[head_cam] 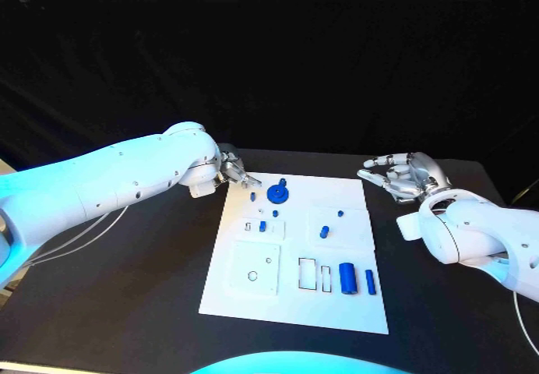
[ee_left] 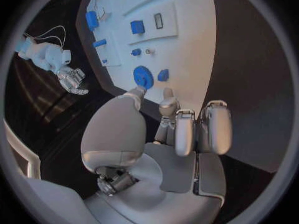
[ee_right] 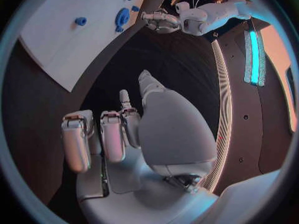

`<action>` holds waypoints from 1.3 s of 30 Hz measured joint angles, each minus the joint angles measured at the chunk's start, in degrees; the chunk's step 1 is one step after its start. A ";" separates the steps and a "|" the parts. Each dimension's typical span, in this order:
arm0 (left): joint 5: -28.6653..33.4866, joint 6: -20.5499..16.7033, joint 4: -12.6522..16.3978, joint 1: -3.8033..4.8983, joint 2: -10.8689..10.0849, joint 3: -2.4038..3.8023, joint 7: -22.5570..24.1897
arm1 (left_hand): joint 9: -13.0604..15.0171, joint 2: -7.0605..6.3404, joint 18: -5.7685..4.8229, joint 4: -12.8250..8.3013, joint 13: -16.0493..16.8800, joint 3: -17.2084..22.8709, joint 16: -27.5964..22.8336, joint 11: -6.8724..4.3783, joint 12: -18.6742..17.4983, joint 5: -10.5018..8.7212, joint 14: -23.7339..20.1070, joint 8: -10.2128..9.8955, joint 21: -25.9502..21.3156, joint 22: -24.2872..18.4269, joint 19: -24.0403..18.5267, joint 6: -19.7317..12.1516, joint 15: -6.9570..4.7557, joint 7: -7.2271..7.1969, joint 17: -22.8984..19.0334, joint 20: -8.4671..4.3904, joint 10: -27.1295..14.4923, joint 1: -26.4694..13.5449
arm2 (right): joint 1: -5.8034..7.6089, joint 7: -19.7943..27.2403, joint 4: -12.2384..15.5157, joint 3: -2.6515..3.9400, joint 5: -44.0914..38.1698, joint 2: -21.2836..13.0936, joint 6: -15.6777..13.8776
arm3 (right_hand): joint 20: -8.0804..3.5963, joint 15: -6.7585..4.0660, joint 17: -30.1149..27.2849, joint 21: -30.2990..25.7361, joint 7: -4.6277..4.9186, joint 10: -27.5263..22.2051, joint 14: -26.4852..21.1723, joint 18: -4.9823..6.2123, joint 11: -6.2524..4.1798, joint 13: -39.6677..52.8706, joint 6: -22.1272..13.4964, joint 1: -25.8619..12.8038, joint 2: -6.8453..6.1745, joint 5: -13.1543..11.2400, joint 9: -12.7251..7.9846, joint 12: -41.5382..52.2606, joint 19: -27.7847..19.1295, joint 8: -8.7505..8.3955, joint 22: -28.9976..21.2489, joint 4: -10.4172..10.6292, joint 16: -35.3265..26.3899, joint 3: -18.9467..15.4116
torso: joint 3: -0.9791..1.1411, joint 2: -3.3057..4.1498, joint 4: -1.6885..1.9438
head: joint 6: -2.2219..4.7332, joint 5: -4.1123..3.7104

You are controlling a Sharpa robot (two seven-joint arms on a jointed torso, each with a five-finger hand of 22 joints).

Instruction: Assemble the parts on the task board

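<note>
The white task board point(head_cam: 325, 308) lies in the middle of the table. A round blue gear-like part point(head_cam: 277, 195) sits near its far left corner, with a smaller blue piece point(head_cam: 283, 182) just beyond it. Two blue cylinders point(head_cam: 348, 277) lie side by side near the board's right edge. My left hand point(head_cam: 234, 173) hovers at the far left corner, fingers apart and holding nothing; in the left wrist view its thumb tip point(ee_left: 135, 91) is close to the gear point(ee_left: 143, 77). My right hand point(head_cam: 404, 178) hangs off the far right corner, fingers loosely spread, nothing in it.
Small blue parts point(head_cam: 325, 231) stand in the board's middle slots, and rectangular cut-outs point(head_cam: 307, 273) lie towards the near side. Black table surrounds the board on every side. The right wrist view shows the board's corner point(ee_right: 69, 40) and the left hand point(ee_right: 159, 22) beyond it.
</note>
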 measured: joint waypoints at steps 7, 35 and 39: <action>-0.68 2.20 -2.95 -0.01 1.91 -0.83 0.08 | -0.29 0.20 0.00 0.16 0.17 -0.16 0.00 0.00 0.00 0.00 0.00 -0.23 0.00 0.00 0.23 0.02 0.00 0.02 0.00 0.23 0.00 -0.20 | 0.01 0.00 0.03 0.00 0.01 0.06 0.00 | 0.00 0.00 -0.01 0.00 0.00 0.00 0.00 0.00 0.00 0.00 0.00 0.00 0.00 0.00 0.00 0.00 0.00 0.00 0.00 0.00 0.00 0.00 | 0.02 0.03 -0.04 | -0.23 0.09; 0.30 5.08 -5.85 -0.05 3.88 -1.52 0.71 | -1.53 1.84 0.01 0.16 1.00 -0.16 0.23 -0.22 1.01 0.00 0.00 -0.23 0.25 0.04 0.43 1.36 0.00 -0.09 0.00 0.42 0.23 1.23 | 0.01 0.00 -0.13 0.00 0.02 0.62 0.04 | 0.00 0.00 -0.02 0.00 0.00 0.00 0.00 0.00 0.00 0.00 0.00 0.00 0.00 0.00 0.05 0.00 0.00 0.00 -0.03 0.16 0.00 -0.16 | 0.05 -0.17 0.03 | -0.78 -0.01; 0.52 5.32 -5.94 -0.05 4.15 -1.70 0.84 | -1.56 1.95 0.01 0.16 1.00 -0.16 0.23 -0.21 1.01 0.00 0.00 -0.23 0.45 0.04 0.63 1.37 -0.01 -0.09 0.05 0.63 0.23 1.34 | 0.01 0.00 -0.14 0.00 0.02 0.66 0.05 | 0.00 0.00 -0.02 0.00 0.00 0.00 0.00 0.00 0.00 0.00 0.00 0.00 0.00 0.00 0.05 0.00 0.00 0.00 -0.03 0.16 0.00 -0.16 | 0.06 -0.17 0.00 | -0.76 -0.05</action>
